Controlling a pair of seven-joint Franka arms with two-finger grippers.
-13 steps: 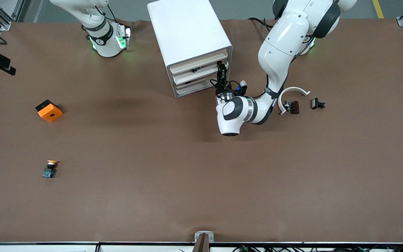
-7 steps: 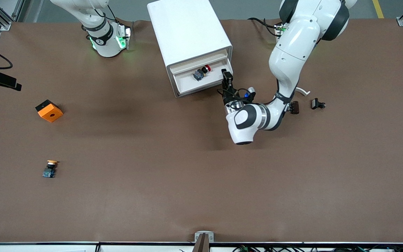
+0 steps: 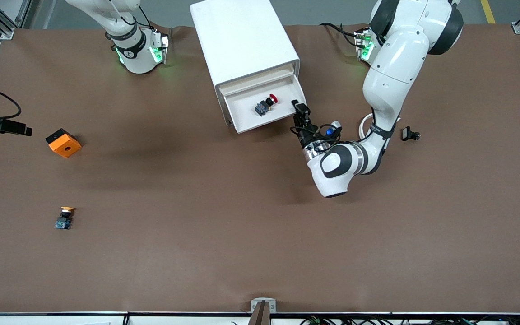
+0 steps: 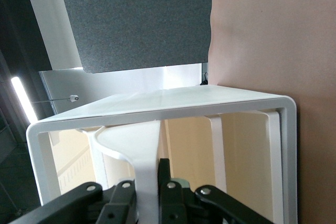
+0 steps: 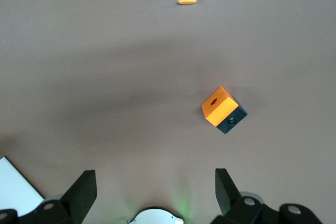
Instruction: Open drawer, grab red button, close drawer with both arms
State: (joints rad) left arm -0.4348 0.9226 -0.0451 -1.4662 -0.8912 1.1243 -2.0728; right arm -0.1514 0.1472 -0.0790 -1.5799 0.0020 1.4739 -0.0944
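overhead, brown table [image 3: 242,225]; left gripper [image 3: 302,113] fingers pinching drawer [image 3: 260,118], right gripper [image 5: 152,182] fingers spread.

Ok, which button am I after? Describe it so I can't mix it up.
Find the white cabinet between the arm bases; its one pulled-out drawer holds the button. It has a red cap, whereas the lookalike out on the table has a yellow-orange one.

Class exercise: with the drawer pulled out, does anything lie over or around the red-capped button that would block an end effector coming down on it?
Nothing visible does. The button lies uncovered in the open drawer, alone on its floor. The left end effector grips the drawer's corner, beside the button, not over it.
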